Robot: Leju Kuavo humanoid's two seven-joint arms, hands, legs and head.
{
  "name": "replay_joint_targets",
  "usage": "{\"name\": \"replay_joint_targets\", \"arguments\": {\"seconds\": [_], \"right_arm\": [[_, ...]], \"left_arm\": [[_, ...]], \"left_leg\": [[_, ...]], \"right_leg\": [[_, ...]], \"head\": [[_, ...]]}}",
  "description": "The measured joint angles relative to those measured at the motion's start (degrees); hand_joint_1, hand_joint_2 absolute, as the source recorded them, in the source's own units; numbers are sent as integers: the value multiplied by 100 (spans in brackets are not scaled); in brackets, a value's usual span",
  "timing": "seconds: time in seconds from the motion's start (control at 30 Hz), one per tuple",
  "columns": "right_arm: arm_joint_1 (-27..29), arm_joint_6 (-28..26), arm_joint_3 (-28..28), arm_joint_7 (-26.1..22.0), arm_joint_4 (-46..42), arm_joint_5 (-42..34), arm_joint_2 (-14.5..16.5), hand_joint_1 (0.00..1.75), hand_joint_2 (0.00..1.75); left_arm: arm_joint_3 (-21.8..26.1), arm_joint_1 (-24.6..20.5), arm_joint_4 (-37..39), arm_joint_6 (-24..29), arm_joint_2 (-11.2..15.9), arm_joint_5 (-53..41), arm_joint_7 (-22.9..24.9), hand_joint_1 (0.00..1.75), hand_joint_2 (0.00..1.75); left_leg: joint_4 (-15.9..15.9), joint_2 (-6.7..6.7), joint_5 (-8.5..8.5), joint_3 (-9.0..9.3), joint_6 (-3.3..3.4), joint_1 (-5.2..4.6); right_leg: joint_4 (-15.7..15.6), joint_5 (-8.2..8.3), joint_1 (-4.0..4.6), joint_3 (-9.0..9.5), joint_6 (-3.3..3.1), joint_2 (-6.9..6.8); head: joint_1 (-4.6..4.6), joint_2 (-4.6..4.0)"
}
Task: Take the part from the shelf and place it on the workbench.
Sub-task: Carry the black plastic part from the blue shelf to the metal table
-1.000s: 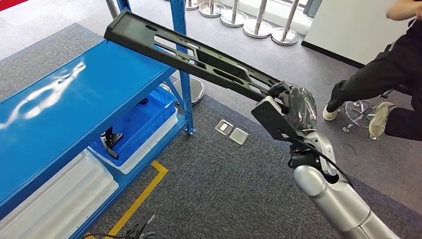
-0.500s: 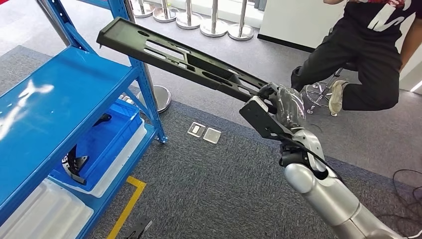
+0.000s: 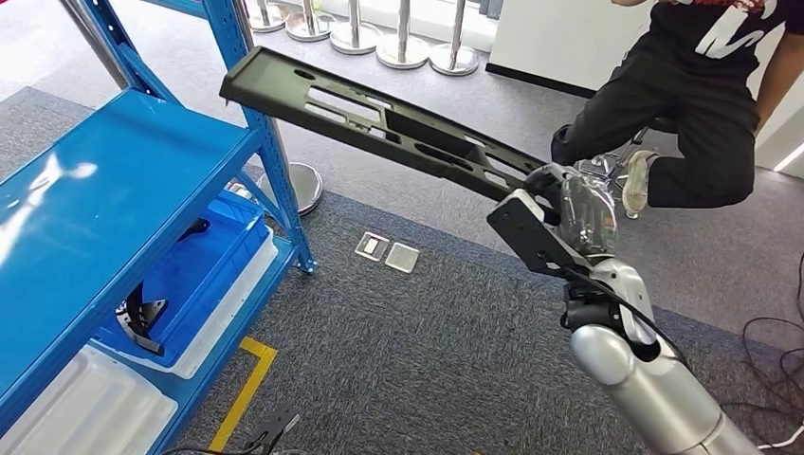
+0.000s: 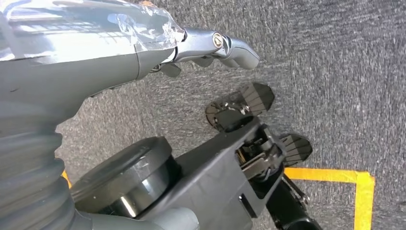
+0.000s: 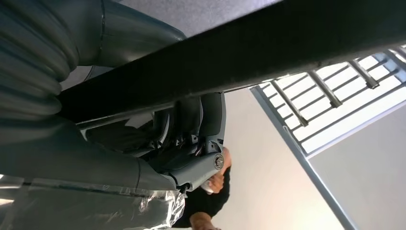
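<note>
Right hand (image 3: pixel 569 204) fingers clamp part (image 3: pixel 379 118); far end just beside shelf (image 3: pixel 123 161) post. Left hand (image 4: pixel 143 43) fingers spread.

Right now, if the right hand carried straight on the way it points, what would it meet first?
The right hand points along the long black part it grips, up and toward the blue shelf's upright post. The part's far end would likely meet that post first, though depth is unclear.

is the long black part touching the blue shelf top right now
Apart. In the head view the long black part, held at one end by the right hand, hangs in the air past the corner of the blue shelf, floor visible beneath it.
</note>
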Motion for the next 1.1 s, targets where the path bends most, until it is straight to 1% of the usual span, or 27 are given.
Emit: {"name": "replay_joint_targets", "arguments": {"seconds": [0.03, 0.1, 0.13, 0.17, 0.2, 0.27, 0.3, 0.33, 0.37, 0.4, 0.43, 0.47, 0.53, 0.57, 0.6, 0.67, 0.73, 0.77, 0.8, 0.83, 0.87, 0.93, 0.97, 1.0, 1.03, 1.07, 1.1], "right_arm": [[-5, -3, -4, -1, 0, 2, -7, 175, 175], [-11, -10, -16, -8, -5, 5, -27, 175, 175], [-19, -13, -22, -16, -10, 11, -36, 175, 175], [-31, -14, -26, -25, -14, 16, -44, 175, 175], [-33, -13, -29, -32, -17, 20, -47, 175, 175], [-28, -4, -30, -37, -17, 21, -52, 175, 175], [-19, 2, -30, -37, -17, 17, -51, 175, 175], [-17, 11, -29, -36, -17, 13, -51, 175, 175], [-22, 21, -30, -35, -17, 9, -51, 175, 175], [-27, 34, -30, -34, -19, 7, -51, 175, 175], [-36, 47, -30, -32, -20, 9, -51, 175, 175], [-44, 60, -30, -26, -21, 11, -52, 175, 175], [-58, 75, -30, -11, -27, 21, -55, 175, 175], [-63, 82, -29, -3, -31, 24, -58, 175, 175], [-64, 87, -29, 2, -37, 27, -64, 175, 175], [-86, 99, -30, 9, -45, 32, -86, 175, 175], [-108, 107, -30, 15, -48, 36, -101, 175, 175], [-110, 110, -29, 18, -48, 36, -102, 175, 175], [-106, 114, -28, 20, -48, 34, -103, 175, 175], [-103, 117, -28, 22, -48, 33, -104, 175, 175], [-104, 119, -28, 23, -48, 33, -105, 175, 175], [-111, 120, -29, 23, -50, 34, -107, 175, 175], [-117, 121, -29, 23, -52, 35, -107, 175, 175], [-123, 121, -29, 23, -56, 37, -107, 175, 175], [-128, 120, -30, 23, -58, 38, -108, 175, 175], [-133, 118, -29, 23, -61, 40, -108, 175, 175], [-136, 115, -28, 22, -62, 45, -107, 175, 175]], "left_arm": [[-1, -1, 0, 1, 0, 0, 0, 0, 175], [-1, -4, -1, 1, -1, -2, 1, 0, 175], [-1, -8, -2, 1, -2, -3, 1, 0, 175], [0, -11, -2, 1, -2, -4, 1, 0, 175], [-1, -8, -2, 1, -2, -5, 1, 0, 175], [-2, 9, -1, 1, -2, -7, 2, 0, 175], [-2, 18, 0, 1, -2, -7, 2, 0, 175], [-2, 22, 0, 1, -2, -7, 0, 0, 175], [-2, 22, 0, 1, -2, -8, -1, 0, 175], [-2, 20, 0, 1, -2, -8, -3, 0, 175], [-2, 17, 0, 1, -2, -9, -6, 0, 175], [-2, 14, 0, 1, -1, -9, -7, 0, 175], [-2, 19, 0, 1, 0, -8, -8, 0, 175], [-2, 19, 0, 1, -1, -7, -9, 0, 175], [-2, 17, -1, 2, -5, -6, -11, 0, 175], [-1, 8, -1, 5, -13, -2, -18, 0, 175], [0, 17, 0, 7, -15, 0, -22, 0, 175], [0, 26, 0, 7, -15, 0, -22, 0, 175], [0, 33, 0, 7, -15, 0, -22, 0, 175], [0, 37, 0, 7, -15, 0, -22, 0, 175], [0, 37, 0, 7, -15, 0, -22, 0, 175], [0, 32, 0, 7, -15, 0, -23, 0, 175], [0, 28, 0, 7, -15, 1, -24, 0, 175], [0, 25, 0, 7, -15, 2, -27, 0, 175], [0, 25, 0, 7, -16, 3, -31, 0, 175], [0, 25, 0, 7, -16, 5, -36, 0, 175], [0, 27, 0, 7, -16, 7, -41, 0, 175]], "left_leg": [[-23, 25, -2, 17, -37, -6], [-52, 54, -24, 75, -111, -2], [12, 16, -82, 73, -137, -3], [199, -47, -203, 9, -150, -2], [505, -129, -370, -126, -153, 1], [1235, -225, -680, -506, -155, -12], [1450, -241, -713, -638, -155, -20], [1467, -249, -633, -679, -152, -26], [1255, -264, -444, -609, -144, -28], [891, -311, -207, -466, -129, -27], [525, -399, -31, -321, -106, -22], [239, -471, 82, -210, -83, -17], [44, -531, 97, -152, -26, -35], [24, -488, 108, -143, 6, -41], [2, -445, 121, -128, 42, -41], [-47, -369, 148, -87, 104, -15], [-64, -298, 150, -72, 132, -10], [-63, -259, 143, -71, 134, -9], [-62, -218, 135, -68, 133, -9], [-61, -175, 124, -60, 128, -8], [-60, -135, 108, -42, 118, -7], [-66, -60, 69, 13, 85, -6], [-73, -28, 53, 36, 60, -15], [-85, -2, 45, 53, 30, -24], [-104, 26, 40, 66, -3, -34], [-123, 58, 37, 81, -39, -44], [-133, 84, 23, 96, -75, -41]], "right_leg": [[-10, -16, 26, 2, -36, 28], [-81, 4, 20, 44, -107, 113], [-131, 20, 6, 84, -144, 145], [-179, 38, -11, 125, -181, 175], [-204, 45, -24, 152, -210, 204], [-203, 36, -8, 158, -248, 293], [-194, 29, 1, 157, -257, 346], [-178, 21, 7, 156, -260, 404], [-153, 8, 9, 157, -256, 465], [-119, -12, 8, 154, -246, 523], [-73, -38, 16, 138, -226, 575], [-29, -59, 17, 114, -202, 630], [12, -75, 5, 63, -138, 713], [8, -70, -11, 50, -105, 754], [17, -75, -21, 45, -71, 730], [232, -207, -21, -48, -5, 536], [859, -513, -38, -352, 59, 307], [1226, -649, -57, -546, 87, 263], [1483, -709, -75, -691, 107, 242], [1546, -663, -90, -738, 118, 229], [1361, -510, -99, -656, 118, 210], [565, -127, -88, -253, 89, 87], [216, -12, -61, -83, 56, 14], [7, 34, -34, 13, 20, -29], [-66, 17, -7, 35, -16, -41], [-79, 21, 11, 26, -51, 7], [-101, 29, -2, 37, -87, 57]], "head": [[8, 0], [3, 0], [-16, 0], [-50, 0], [-105, 0], [-225, 0], [-274, 0], [-314, 0], [-346, 0], [-381, 0], [-415, 0], [-436, 0], [-454, 0], [-463, 0], [-481, 0], [-457, 0], [-380, 0], [-345, 0], [-316, 0], [-283, 0], [-251, 0], [-207, 0], [-192, 0], [-184, 0], [-186, 0], [-197, 0], [-212, 0]]}}
